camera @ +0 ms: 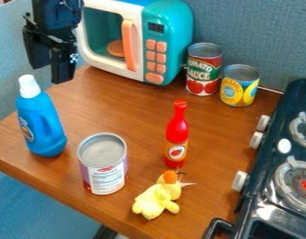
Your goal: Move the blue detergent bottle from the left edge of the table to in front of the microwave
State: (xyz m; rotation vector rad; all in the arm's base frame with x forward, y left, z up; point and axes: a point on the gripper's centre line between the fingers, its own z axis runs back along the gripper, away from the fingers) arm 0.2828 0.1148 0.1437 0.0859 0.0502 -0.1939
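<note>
The black gripper (51,73) hangs at the upper left, in front of the toy microwave's left side and above the blue bottle. It is open, with nothing between its fingers. Nearest below it stands the blue bottle (42,125) with a white cap, upright at the table's left. A silver-topped can (103,164) with a white and purple label is at the front left. The red bottle (177,139) stands upright near the middle. In front of that lies a yellow plush toy (156,200) with an orange part at its top.
A teal and white toy microwave (169,44) stands at the back, a round orange piece visible behind its door. Right of it are a tomato sauce can (203,70) and a yellow-labelled can (239,86). A dark toy stove (277,191) borders the wooden table (127,109) on the right.
</note>
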